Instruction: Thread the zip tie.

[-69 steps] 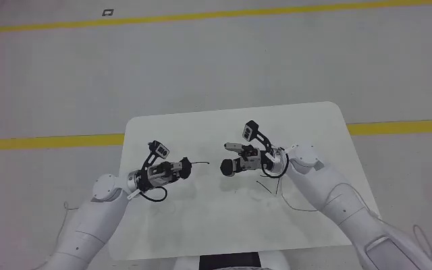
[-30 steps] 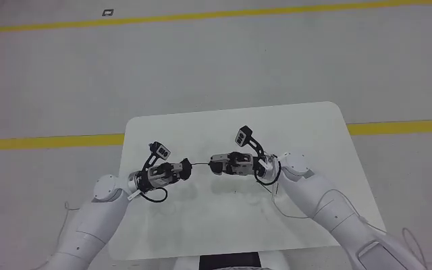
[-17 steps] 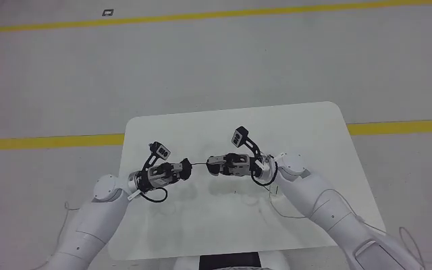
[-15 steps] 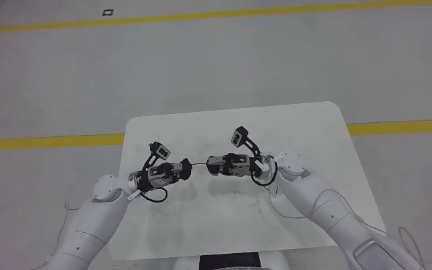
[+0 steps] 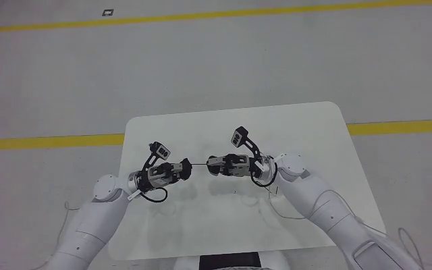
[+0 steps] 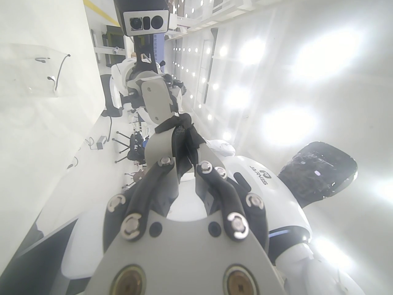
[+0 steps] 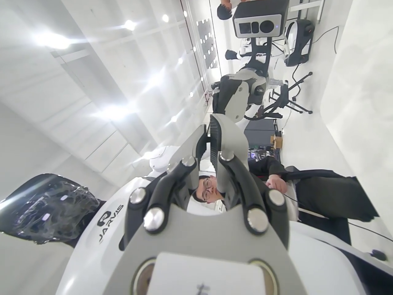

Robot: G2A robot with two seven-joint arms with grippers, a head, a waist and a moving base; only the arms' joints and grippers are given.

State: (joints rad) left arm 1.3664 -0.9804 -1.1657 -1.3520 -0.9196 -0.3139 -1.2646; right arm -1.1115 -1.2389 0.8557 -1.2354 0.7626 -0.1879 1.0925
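The white table (image 5: 317, 128) lies under both claws. Behind the right claw (image 5: 210, 164), by its wrist, sits a clear tray (image 6: 27, 62) with faint edges that are hard to make out. It holds a few spare ties (image 6: 60, 68). The two claws hang tip to tip, close together. The left claw (image 5: 185, 168) is pinched tight on the black zip tie (image 5: 197, 164), whose thin tail bridges the gap toward the right claw. That claw's fingers are almost together, and whether they grip the tail's tip is too small to tell.
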